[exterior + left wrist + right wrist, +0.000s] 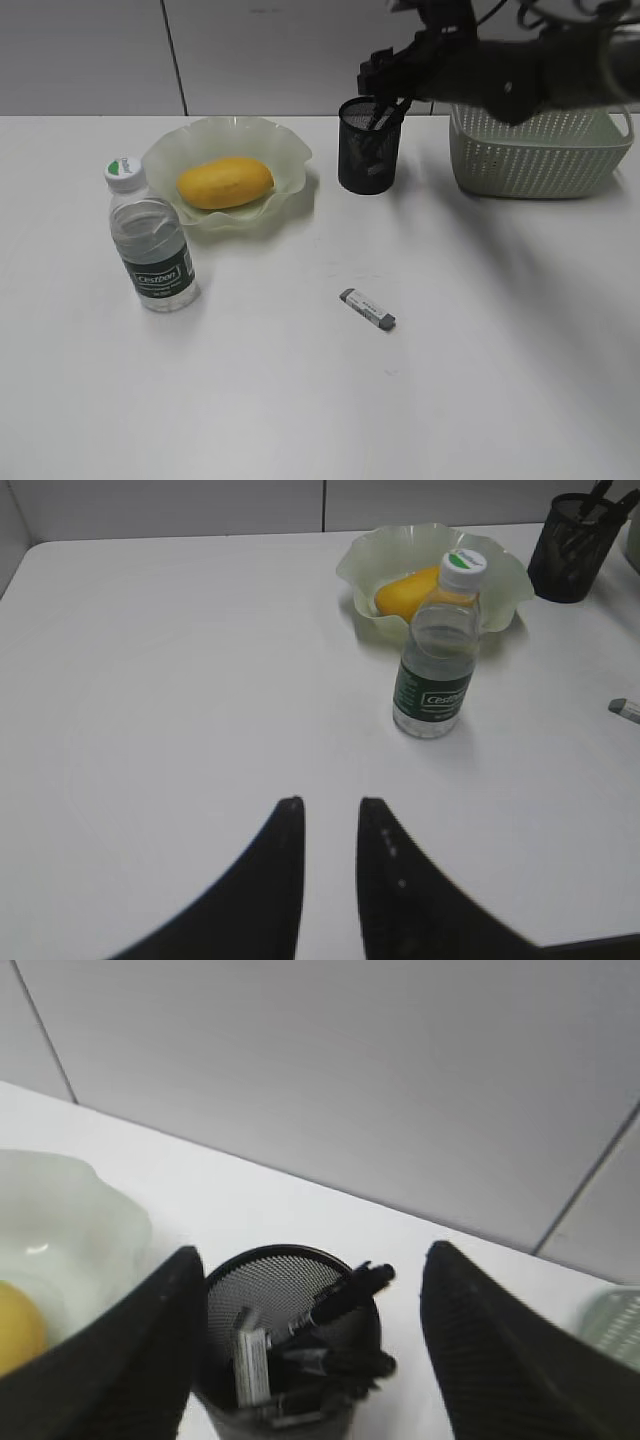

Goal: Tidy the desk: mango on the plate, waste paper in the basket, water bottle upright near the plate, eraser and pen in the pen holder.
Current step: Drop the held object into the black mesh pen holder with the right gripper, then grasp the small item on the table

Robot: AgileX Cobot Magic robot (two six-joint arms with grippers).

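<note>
The mango [225, 183] lies on the pale green plate [285, 150]. The water bottle [152, 245] stands upright just left of the plate. The black pen holder [367, 160] stands right of the plate, with a black pen [340, 1300] leaning in it. My right gripper [385, 95] hangs open and empty over the holder's mouth [315, 1252]. The eraser [367, 308], grey with a white sleeve, lies on the desk [480, 380]; its tip shows in the left wrist view [625, 708]. My left gripper [325, 805] is slightly open and empty above bare desk. No waste paper shows.
The sage-green basket [540, 150] stands at the back right behind my right arm; its inside is hidden. A grey-white flat item [250, 1365] also stands in the holder. A wall runs behind the desk.
</note>
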